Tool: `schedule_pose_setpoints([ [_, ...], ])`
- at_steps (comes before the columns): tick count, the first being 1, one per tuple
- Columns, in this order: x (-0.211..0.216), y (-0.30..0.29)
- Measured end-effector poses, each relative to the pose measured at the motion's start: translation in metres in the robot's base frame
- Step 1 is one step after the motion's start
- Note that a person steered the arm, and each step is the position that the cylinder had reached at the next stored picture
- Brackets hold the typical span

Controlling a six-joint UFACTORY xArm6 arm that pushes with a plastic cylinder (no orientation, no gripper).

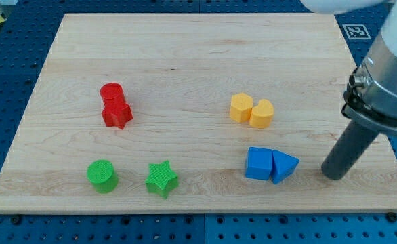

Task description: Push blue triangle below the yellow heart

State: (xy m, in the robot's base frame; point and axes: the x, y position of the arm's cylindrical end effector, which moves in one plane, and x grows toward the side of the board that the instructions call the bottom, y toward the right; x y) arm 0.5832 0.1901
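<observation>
No jaws here: my tip (pixel 333 174) rests on the table (pixel 198 61), touching nothing, at 3 o'clock of the blue triangle (pixel 284 165), with the yellow heart (pixel 261 113) at 11.

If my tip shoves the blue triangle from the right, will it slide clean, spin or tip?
The blue triangle sits low and flat, so it probably slides rather than tips. Its point faces my tip, so an off-centre push would likely spin it. It touches the blue cube on its left, so both would probably move together.
</observation>
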Motion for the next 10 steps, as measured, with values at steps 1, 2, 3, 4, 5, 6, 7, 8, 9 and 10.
schedule_pose_setpoints([
  [1,0.032,-0.007],
  [2,0.034,-0.014],
  [3,0.024,-0.029],
  [4,0.004,-0.048],
  [5,-0.001,-0.054],
  [6,-0.02,-0.059],
  [7,-0.023,-0.07],
  [8,-0.028,-0.084],
  [9,-0.036,-0.092],
  [10,-0.039,-0.09],
])
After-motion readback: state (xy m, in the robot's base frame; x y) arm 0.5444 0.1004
